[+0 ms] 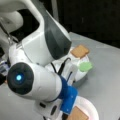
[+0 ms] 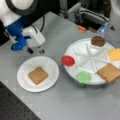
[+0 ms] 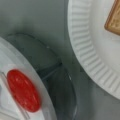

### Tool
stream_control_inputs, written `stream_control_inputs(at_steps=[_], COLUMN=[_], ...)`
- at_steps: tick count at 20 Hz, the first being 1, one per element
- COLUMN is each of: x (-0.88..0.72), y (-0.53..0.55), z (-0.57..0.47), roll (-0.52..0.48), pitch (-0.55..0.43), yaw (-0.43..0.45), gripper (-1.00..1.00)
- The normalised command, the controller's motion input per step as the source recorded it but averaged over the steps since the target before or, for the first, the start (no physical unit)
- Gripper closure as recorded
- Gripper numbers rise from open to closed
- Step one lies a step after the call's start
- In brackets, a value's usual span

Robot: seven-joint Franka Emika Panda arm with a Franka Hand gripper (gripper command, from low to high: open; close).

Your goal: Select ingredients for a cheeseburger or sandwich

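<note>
- A grey tabletop (image 2: pixel 75 105) is filling both front views, with darkness behind it and a perforated black board edging the bottom left corner in a front view.
- No writing or brand is reading clearly anywhere.
- A white paper plate (image 2: pixel 25 80) is sitting toward a front view's left, carrying one brown toast square (image 2: pixel 37 75) lying flat near its middle; the wrist view is catching the plate's ribbed rim (image 3: pixel 82 50) and a corner of that toast (image 3: pixel 114 20).
- A white divided tray (image 2: pixel 82 51) is sitting to the plate's right, apart from it.
- Around its rim are lying a dark brown round patty (image 2: pixel 97 41), a yellow cheese square (image 2: pixel 113 54), a second toast square (image 2: pixel 109 72), a green lettuce-like piece (image 2: pixel 83 77) and a red disc (image 2: pixel 67 60).
- No stack is forming yet: only the single toast is on the plate.
- The gripper (image 2: pixel 35 50) is hanging over bare table just above the plate's upper edge in a front view, its dark fingertips (image 2: pixel 41 51) standing apart with nothing between them, so the jaws are looking released.
</note>
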Motion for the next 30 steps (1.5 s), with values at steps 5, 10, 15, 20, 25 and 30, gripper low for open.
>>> stream_control_inputs(at_steps=[5,10,15,20,25,30], x=[-0.55,-0.65,-0.66,-0.68,-0.64,-0.43], y=[0.37,0.48,0.52,0.42,0.35,0.32], z=[0.21,0.04,-0.07,-0.11,-0.11,-0.15], roll=[-0.341,-0.457,-0.521,-0.477,-0.395,-0.378], pitch=[0.036,-0.049,-0.143,-0.192,-0.158,-0.149], yaw=[-0.139,-0.203,-0.217,-0.144,-0.143,-0.066], gripper=[-1.00,-1.00,-1.00,-1.00,-1.00,-1.00])
